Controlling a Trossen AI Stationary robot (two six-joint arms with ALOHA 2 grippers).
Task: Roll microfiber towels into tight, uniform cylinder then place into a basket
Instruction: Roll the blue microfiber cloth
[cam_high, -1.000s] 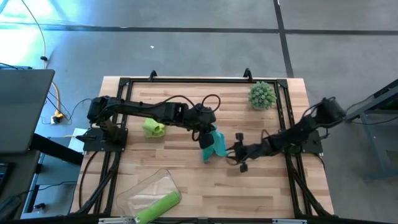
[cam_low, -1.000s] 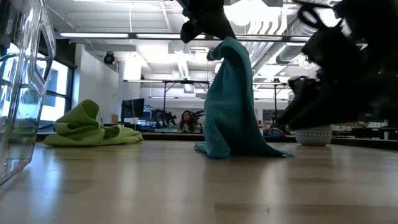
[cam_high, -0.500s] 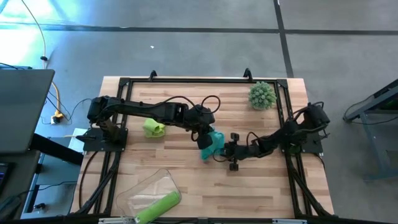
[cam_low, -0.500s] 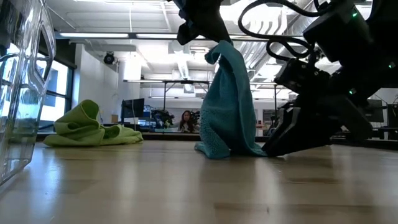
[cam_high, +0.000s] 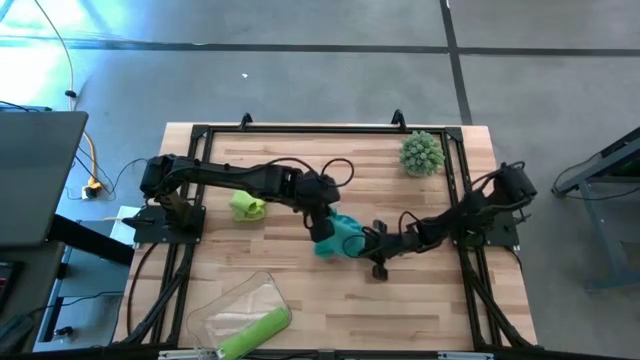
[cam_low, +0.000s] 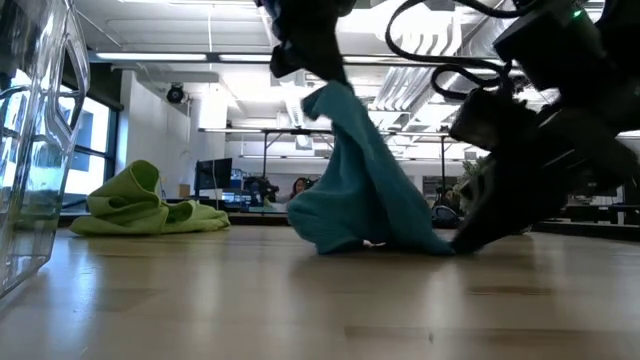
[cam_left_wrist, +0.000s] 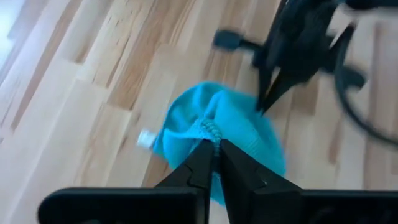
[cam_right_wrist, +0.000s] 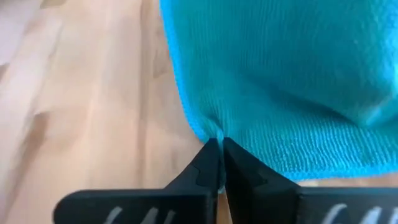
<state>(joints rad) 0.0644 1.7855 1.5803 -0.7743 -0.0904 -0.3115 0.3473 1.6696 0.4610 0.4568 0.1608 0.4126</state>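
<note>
High view: both arms meet mid-table over the teal towel (cam_high: 340, 238). Left gripper (cam_high: 322, 226) has its jaws pinched together on a bunched fold at the towel's top, lifting that part off the table (cam_high: 300, 290); the left wrist view shows the fold caught between its fingertips (cam_left_wrist: 208, 155). Right gripper (cam_high: 366, 243) is low at the table, jaws clamped on the towel's bottom edge; in the right wrist view the hem sits right between its fingers (cam_right_wrist: 211, 162).

Low view: towel hangs as a tilted tent from the left gripper, lower edge spread on the wood, the right gripper touching its right corner.

One green towel (cam_high: 247, 206) lies crumpled on the table just under the left arm, well apart from the teal one. A second green towel (cam_high: 254, 332) is rolled and lies in the clear basket (cam_high: 215, 312) at the table's near-left corner. Spiky green ball (cam_high: 421, 153) sits near the far-right corner.

A small white tag (cam_left_wrist: 145, 138) shows on the teal towel; print unreadable. No other writing legible.
</note>
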